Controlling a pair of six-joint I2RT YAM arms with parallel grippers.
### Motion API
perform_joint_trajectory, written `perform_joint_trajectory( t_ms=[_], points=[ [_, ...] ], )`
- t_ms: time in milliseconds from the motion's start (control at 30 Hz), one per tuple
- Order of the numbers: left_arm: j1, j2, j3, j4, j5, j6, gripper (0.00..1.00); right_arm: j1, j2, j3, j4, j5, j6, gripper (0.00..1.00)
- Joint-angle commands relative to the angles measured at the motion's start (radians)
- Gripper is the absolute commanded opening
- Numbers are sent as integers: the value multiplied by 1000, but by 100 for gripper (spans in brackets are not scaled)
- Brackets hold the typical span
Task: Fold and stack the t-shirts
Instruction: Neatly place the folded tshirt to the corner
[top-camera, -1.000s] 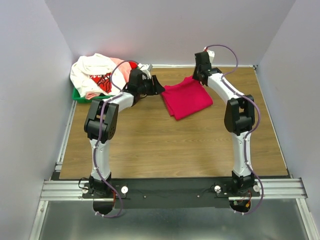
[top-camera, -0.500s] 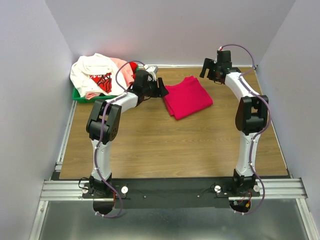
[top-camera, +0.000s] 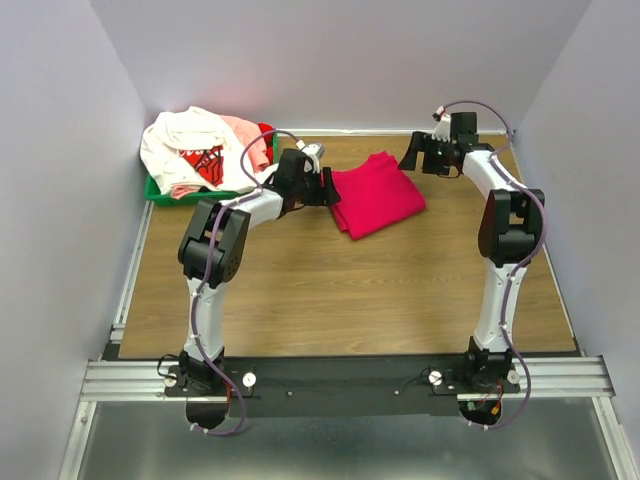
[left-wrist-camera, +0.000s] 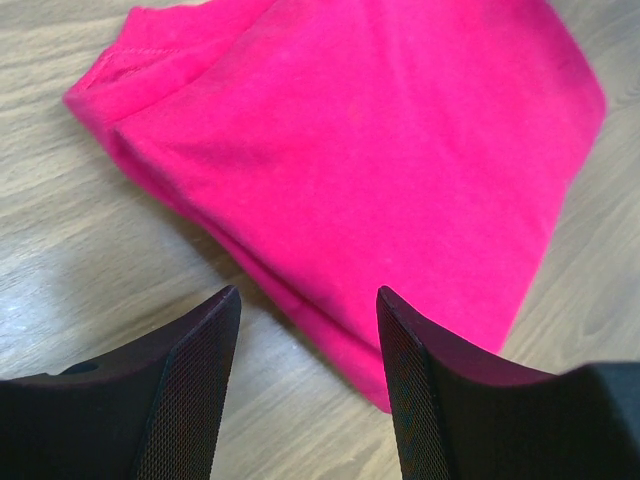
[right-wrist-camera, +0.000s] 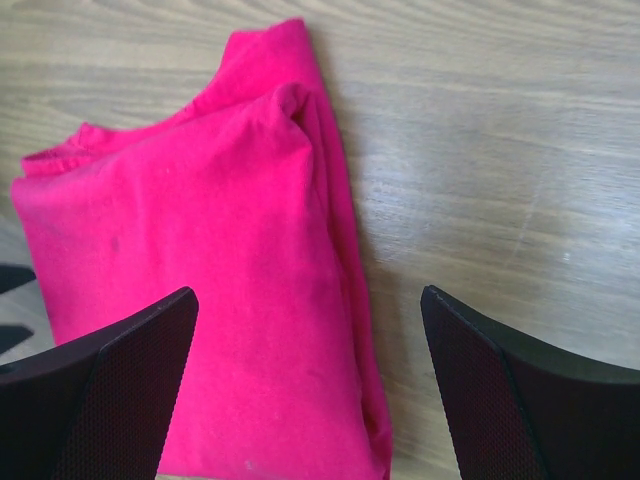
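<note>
The left tool (top-camera: 322, 186), spread and empty, hovers at the left edge of the folded magenta-red t-shirt (top-camera: 378, 195), upper middle of the tabletop (top-camera: 300, 290). The right tool (top-camera: 418, 157), likewise released, hangs off the shirt's upper-right corner. The unfolded t-shirts (top-camera: 190, 150) lie heaped at upper left, nearest the left arm (top-camera: 215, 240).

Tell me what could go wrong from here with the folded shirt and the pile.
The left end effector hangs open right at the edge of the folded magenta shirt; a sideways move could drag that edge and spoil the fold. The fold's layers are not flush, so a stack on it may sit crooked. The other shirts lie heaped over the green tray; grabbing one may pull up several.
</note>
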Motion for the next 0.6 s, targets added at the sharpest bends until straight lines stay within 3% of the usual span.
perform_joint_trajectory(
  t_ms=[0, 300, 433, 567],
  points=[
    [-8, 51, 33, -51, -45, 22, 65, -7, 58, -19, 16, -113, -47, 98],
    [-17, 97, 72, -65, -37, 20, 63, -9, 124, -10, 17, -156, -49, 98],
    [-18, 109, 86, -65, -32, 22, 50, -10, 147, -7, 14, -173, -43, 98],
    [-18, 126, 90, -65, -17, 23, 28, -9, 173, -4, 14, -211, -32, 96]
  ],
)
